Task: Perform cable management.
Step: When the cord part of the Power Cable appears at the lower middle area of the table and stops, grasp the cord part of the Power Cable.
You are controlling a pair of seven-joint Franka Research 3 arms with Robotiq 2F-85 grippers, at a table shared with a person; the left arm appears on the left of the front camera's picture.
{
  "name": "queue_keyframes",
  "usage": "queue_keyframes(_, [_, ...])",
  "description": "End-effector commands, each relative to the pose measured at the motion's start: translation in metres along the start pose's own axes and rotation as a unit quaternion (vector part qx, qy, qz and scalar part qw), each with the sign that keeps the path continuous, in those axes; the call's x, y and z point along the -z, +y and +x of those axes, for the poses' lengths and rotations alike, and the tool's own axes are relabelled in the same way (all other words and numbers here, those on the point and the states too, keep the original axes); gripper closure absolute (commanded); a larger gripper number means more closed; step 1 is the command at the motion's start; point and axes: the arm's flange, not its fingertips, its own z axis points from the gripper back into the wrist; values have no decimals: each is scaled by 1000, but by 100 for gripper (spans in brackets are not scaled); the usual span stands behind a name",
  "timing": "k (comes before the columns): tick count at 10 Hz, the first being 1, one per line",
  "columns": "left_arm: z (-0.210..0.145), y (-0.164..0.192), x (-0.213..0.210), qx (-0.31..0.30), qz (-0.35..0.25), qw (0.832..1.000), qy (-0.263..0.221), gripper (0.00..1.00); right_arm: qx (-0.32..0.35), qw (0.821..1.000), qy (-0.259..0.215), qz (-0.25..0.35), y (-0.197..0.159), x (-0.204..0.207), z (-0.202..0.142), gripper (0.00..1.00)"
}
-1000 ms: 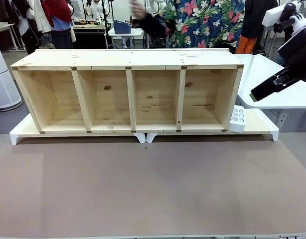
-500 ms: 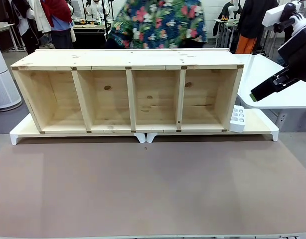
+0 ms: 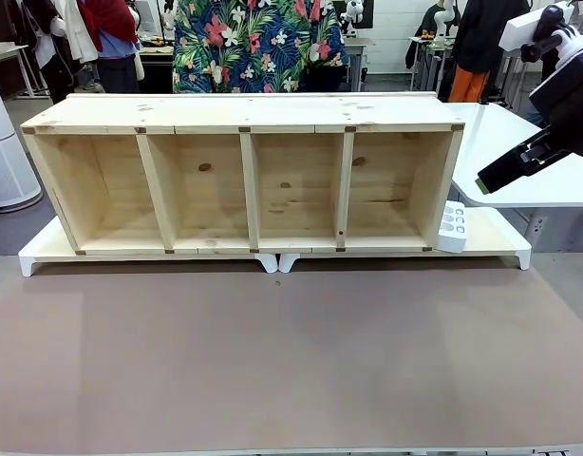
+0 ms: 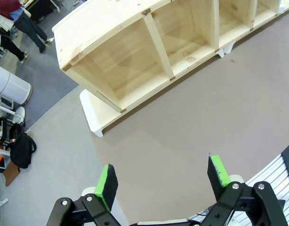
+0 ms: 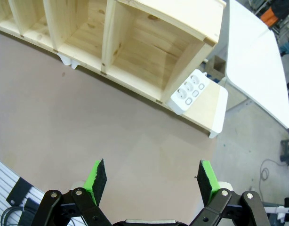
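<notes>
The left fingers (image 4: pixel 107 181) stand spread wide with nothing between them. Directly beyond their tips is bare brown surface (image 4: pixel 182 132). Past that lies the left end of the wooden shelf (image 4: pixel 135 56), open side toward the fingers, on a low white base (image 4: pixel 90 120).

The right fingers (image 5: pixel 96 180) are just as wide apart and also hold nothing. The same brown surface runs on ahead of them. Farther out, off toward 1 fingertip, a white power block (image 5: pixel 188 92) leans against the shelf's end wall. From the front, this arm hangs high at the right, well clear of the shelf, with 1 green tip above the white side table (image 3: pixel 519 142).

All 4 shelf compartments look bare, as does the surface in front of them. Where the cable lies I cannot tell. My guess is behind the shelf or with the person (image 3: pixel 249 43), well beyond both sets of fingers.

The 1 change over the last second is at the far side. The person, bent low behind the shelf's right half, has straightened and now stands behind its middle. Both arms have kept their pose. I take this as set-up ending, with the routing not yet begun. The fingers are open and ready, but there is no target in reach yet.
</notes>
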Motion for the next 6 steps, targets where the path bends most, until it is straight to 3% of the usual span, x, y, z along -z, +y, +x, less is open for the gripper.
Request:
queue_keyframes(1, [0,0,-1,-3,1,1000,-2,0,0,1000,0,-1,0,0,0,0])
queue_keyframes(6, [0,0,-1,-3,1,1000,-2,0,0,1000,0,-1,0,0,0,0])
